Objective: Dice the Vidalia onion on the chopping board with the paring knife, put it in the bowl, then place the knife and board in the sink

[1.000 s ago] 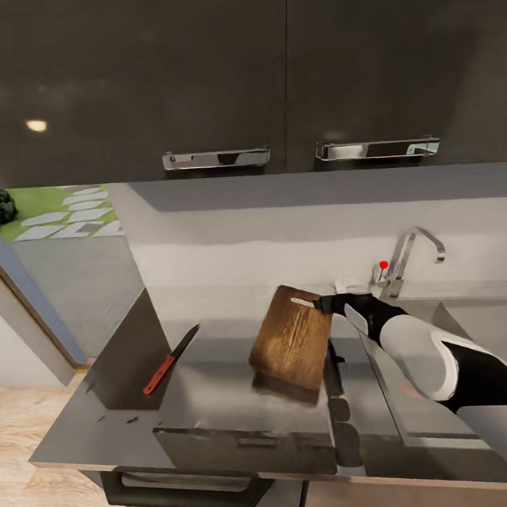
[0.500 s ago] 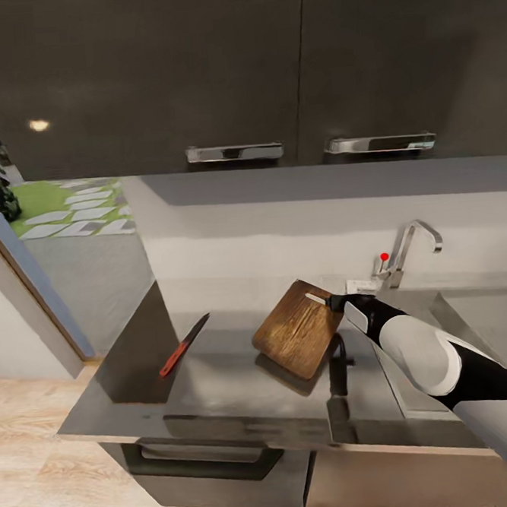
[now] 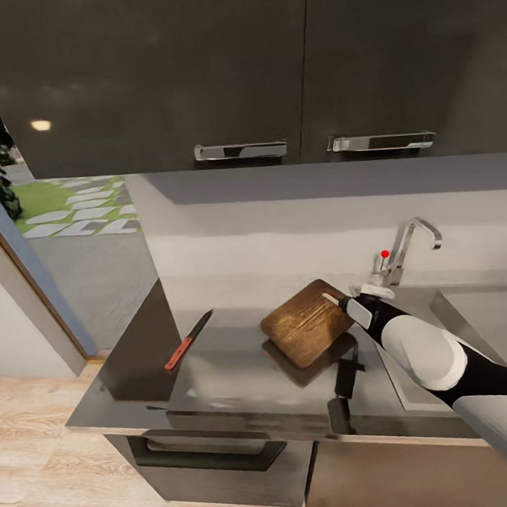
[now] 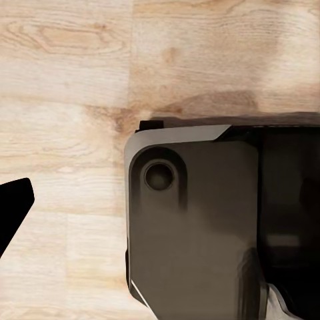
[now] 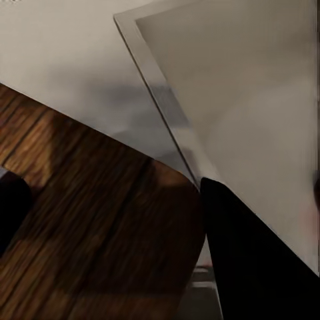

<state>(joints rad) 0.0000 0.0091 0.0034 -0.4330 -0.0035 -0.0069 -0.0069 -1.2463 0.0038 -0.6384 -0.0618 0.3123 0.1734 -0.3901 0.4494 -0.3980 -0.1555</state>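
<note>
The chopping board [image 3: 308,323] hangs above the tabletop [image 3: 217,378] in our right end effector [image 3: 341,301], just right of centre in the head view. We clench it by its far corner, the one beside the sink [image 3: 442,322]. A second ago the board stood steeply on edge; half a second ago it leaned less; now it lies much flatter, with its shadow under it on the grey surface. The whole picture has also slid as our head and base moved, so the cabinets and faucet [image 3: 406,249] sit differently without having moved themselves.

In the right wrist view the board's rounded corner [image 5: 100,220] lies between the dark fingers [image 5: 260,253], with the basin rim just beyond.

We judge that the board is being carried toward the sink, the closing part of the task. The paring knife [image 3: 188,341] lies on the tabletop at centre left, well apart from the board, and must follow.

Our left end effector [image 4: 13,207] shows one dark fingertip over the wood floor [image 4: 67,80] and the robot's base [image 4: 200,227]; we cannot tell whether it is released or clenched.
</note>
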